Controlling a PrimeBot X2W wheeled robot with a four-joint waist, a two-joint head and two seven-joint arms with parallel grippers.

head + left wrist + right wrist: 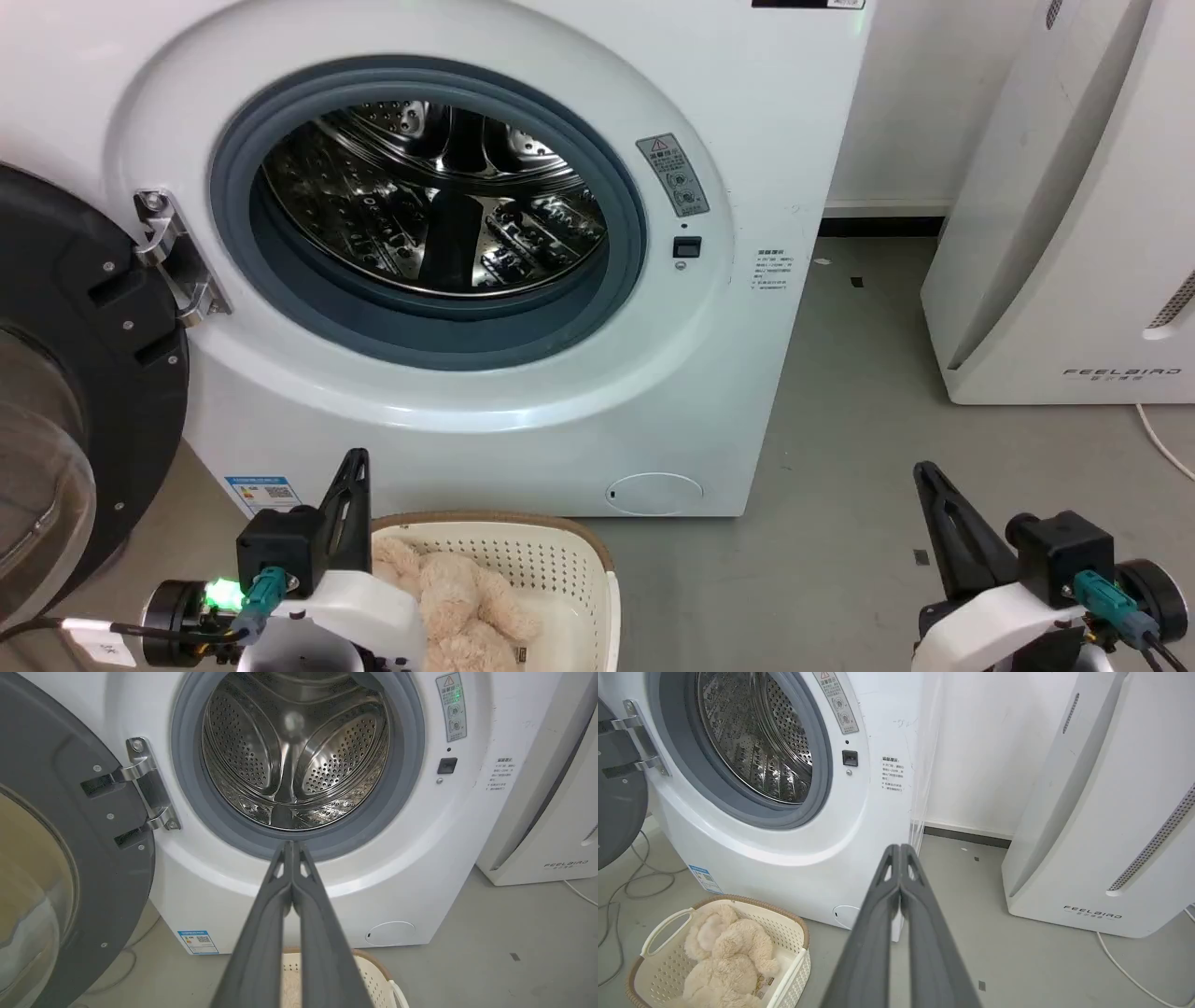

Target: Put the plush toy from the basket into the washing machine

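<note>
Fingers of the left gripper are pressed together on nothing, and the right gripper is likewise closed and empty, both held in the air before the washing machine. The plush toy lies in the basket on the floor, beneath the left gripper and just in front of the machine. Its door stands swung open at the left.

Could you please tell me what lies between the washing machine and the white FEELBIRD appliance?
Just bare grey floor with a few small dark specks, back to the wall's dark skirting, seen in the head view.
</note>
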